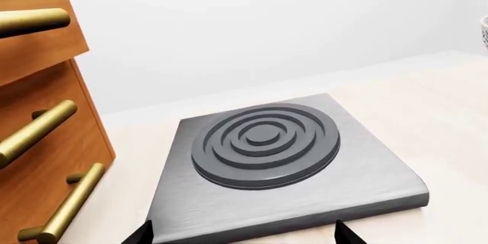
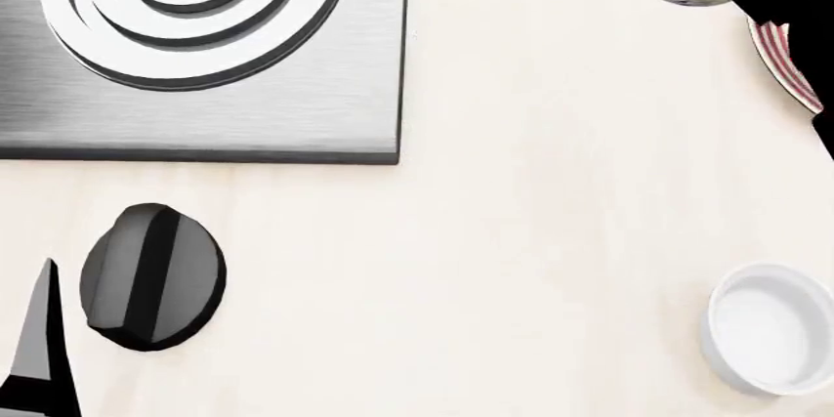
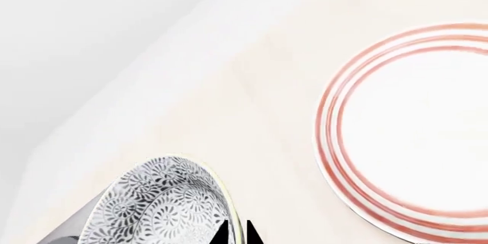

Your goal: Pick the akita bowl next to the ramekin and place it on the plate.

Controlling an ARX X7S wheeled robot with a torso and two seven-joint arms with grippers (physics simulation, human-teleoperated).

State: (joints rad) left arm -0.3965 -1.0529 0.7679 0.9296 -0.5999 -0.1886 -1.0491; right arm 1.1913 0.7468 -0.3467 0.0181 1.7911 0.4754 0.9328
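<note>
Right hand (image 3: pixel 235 234) pinches the akita bowl (image 3: pixel 164 210) by its rim, carried near the plate (image 3: pixel 412 135). Thin rim hold; bowl could slip or tilt. Left hand's (image 1: pixel 242 234) fingers spread wide, idle.

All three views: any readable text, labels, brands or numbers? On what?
None readable in any view.
Hob plate: only raised rings, no marking.
Knob: plain black, no scale.
Plate: red rings only.
Akita bowl: floral pattern, no lettering.
Ramekin: plain white.
</note>
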